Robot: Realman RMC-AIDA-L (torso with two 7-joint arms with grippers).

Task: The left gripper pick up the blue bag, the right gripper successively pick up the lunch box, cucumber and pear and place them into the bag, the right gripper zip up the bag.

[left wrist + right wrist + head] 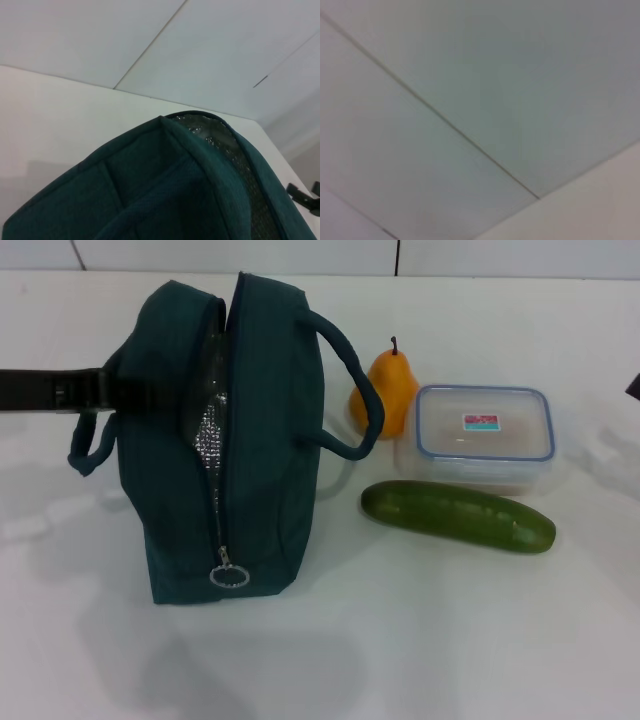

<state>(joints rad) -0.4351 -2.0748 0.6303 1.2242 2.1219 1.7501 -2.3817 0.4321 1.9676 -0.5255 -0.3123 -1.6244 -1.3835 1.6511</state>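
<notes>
The blue bag (225, 440) stands upright left of centre in the head view, its zipper open and the silvery lining (208, 435) showing. My left gripper (100, 388) reaches in from the left and is shut on the bag's upper left side. The left wrist view looks closely over the bag's fabric (150, 190). To the right of the bag lie the pear (388, 390), the lunch box (484, 435) and, in front of them, the cucumber (457, 516). Only a dark sliver of my right gripper (634, 387) shows at the right edge, apart from all of them.
Everything rests on a white table (420, 640) with a white tiled wall behind. The zipper's metal ring pull (229, 575) hangs at the bag's near end. One loop handle (352, 390) arches toward the pear; the other handle (90, 445) droops on the left.
</notes>
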